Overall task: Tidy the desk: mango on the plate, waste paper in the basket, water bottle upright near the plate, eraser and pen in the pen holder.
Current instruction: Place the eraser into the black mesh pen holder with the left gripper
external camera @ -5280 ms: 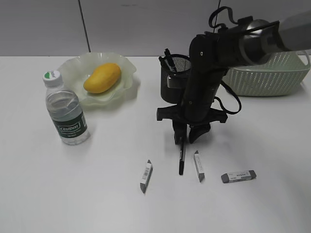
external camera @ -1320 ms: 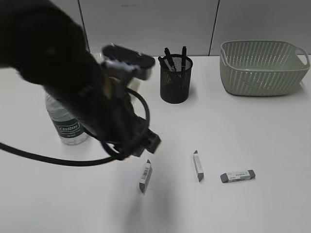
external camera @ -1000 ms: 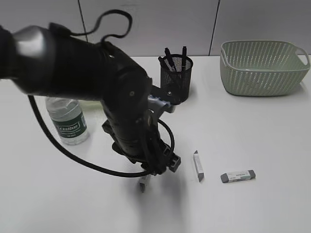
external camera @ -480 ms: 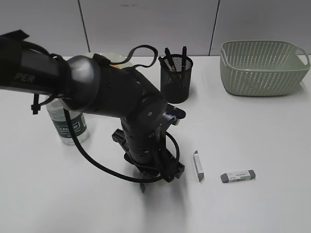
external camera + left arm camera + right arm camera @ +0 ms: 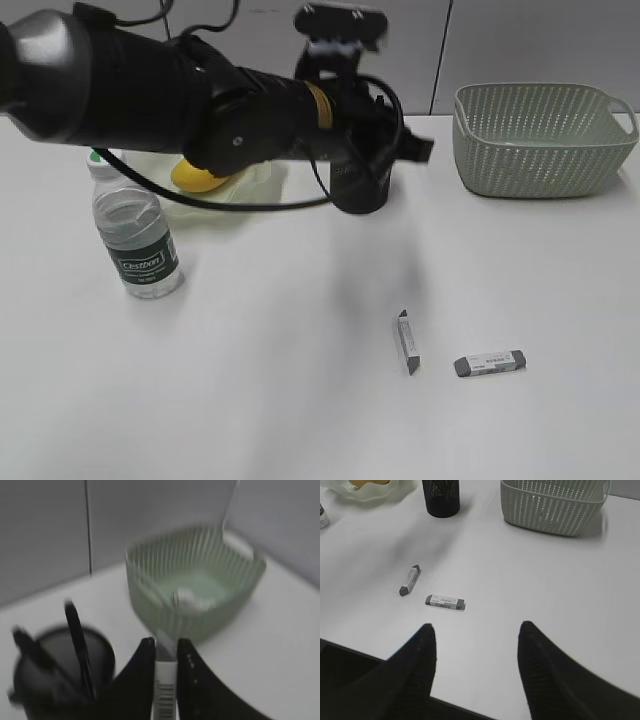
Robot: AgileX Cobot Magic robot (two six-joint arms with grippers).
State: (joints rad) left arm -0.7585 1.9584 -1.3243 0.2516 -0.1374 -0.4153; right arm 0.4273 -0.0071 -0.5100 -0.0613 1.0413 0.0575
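My left gripper (image 5: 165,642) is shut on a white-sleeved eraser (image 5: 165,690) with a barcode, its grey tip poking out between the fingers. It hangs just right of the black mesh pen holder (image 5: 60,670), which has pens (image 5: 77,640) in it. In the exterior view the left arm (image 5: 250,100) reaches across over the pen holder (image 5: 360,195). Two more erasers (image 5: 407,342) (image 5: 490,363) lie on the desk. The mango (image 5: 195,178) lies in the plate (image 5: 268,178), and the water bottle (image 5: 135,235) stands upright. Waste paper (image 5: 192,597) lies in the basket (image 5: 540,140). My right gripper (image 5: 476,627) is open and empty.
The right wrist view shows the two erasers (image 5: 410,580) (image 5: 445,601) ahead of that gripper, with the pen holder (image 5: 440,497) and basket (image 5: 552,505) beyond. The desk's front edge (image 5: 370,655) runs just under its fingers.
My left gripper closed on the front-left eraser, lifted it off the desk and carried it back and right to the pen holder. The right gripper rose and opened wider.
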